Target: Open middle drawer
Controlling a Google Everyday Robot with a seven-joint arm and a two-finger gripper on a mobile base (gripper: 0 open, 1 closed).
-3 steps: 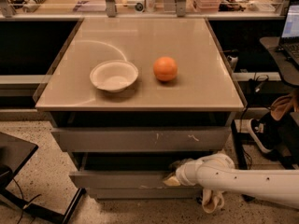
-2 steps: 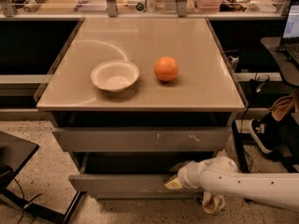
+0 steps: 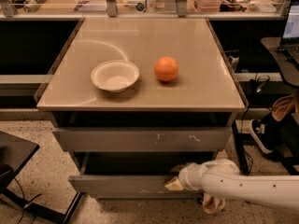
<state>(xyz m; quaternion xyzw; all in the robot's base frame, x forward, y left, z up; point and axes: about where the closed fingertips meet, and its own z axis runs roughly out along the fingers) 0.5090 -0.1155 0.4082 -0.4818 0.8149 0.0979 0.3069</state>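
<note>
Obs.: my pincer [image 3: 174, 185] sits below the table's front edge, toward the front right corner, against the top rim of the middle drawer [image 3: 121, 184] near that front's right end. Contact point is a tan tip at the rim. The pincer is closed, but I cannot tell whether it grips the rim or only rests on it. My white arm [image 3: 252, 191] runs in low from the right side, roughly level with the drawer front. Middle drawer: second front down under the table's front edge, standing partly open, its front set forward of the scuffed upper front [image 3: 140, 139], with a dark strip of interior showing between the two. Contents not visible. The front sits slightly skewed, its left end lower than the right. Table [image 3: 201, 85], top surface: a white bowl [image 3: 115, 75], upright, left of centre and nearer the front edge than the back. An orange [image 3: 166, 69] lies just to the bowl's right, near the middle of the top, not touching the bowl.
</note>
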